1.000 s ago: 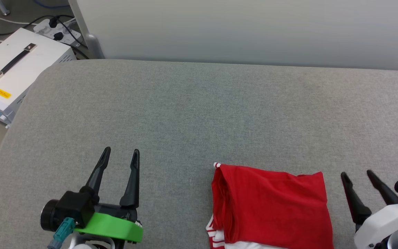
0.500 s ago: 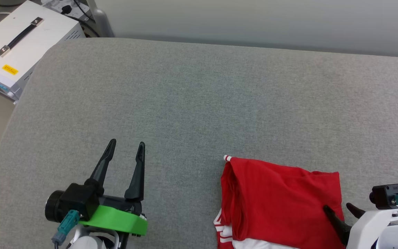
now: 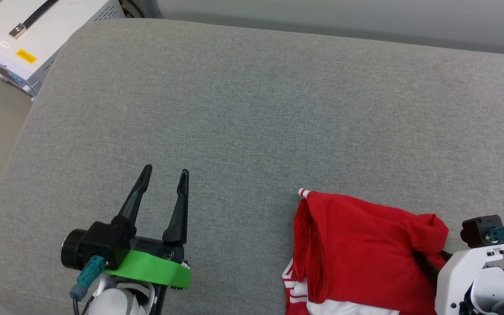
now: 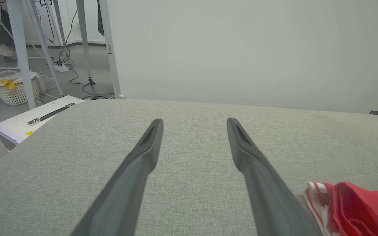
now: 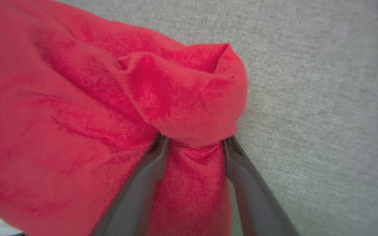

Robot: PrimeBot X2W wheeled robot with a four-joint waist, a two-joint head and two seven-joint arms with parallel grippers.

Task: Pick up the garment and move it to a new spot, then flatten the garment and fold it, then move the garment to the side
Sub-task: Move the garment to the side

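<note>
Garment [image 3: 357,245] sits down at 5 o'clock in the head view, a folded red bundle on the grey cushion [image 3: 252,109]. Its left fold runs straight from 12 to 6, so the long axis looks to lie that way, though the bottom edge cuts it off. The white striped trim is at the 6 o'clock end, and a small striped tip pokes out at the 11 o'clock corner of the bundle.

Right gripper [image 5: 195,139] is in at the garment's 3 o'clock corner. The fingers stand fairly wide, one on each side of a bunched wad of red cloth, both touching it. The cloth humps up over the tips. Whether they pinch it firmly, I cannot tell.

Left gripper [image 3: 166,169] is over at 7 o'clock, well apart from the garment, fingers spread wide and pointing to 12, nothing between them but bare cushion.

White box [image 3: 37,35] with a black handle sits off the cushion at 11 o'clock.
</note>
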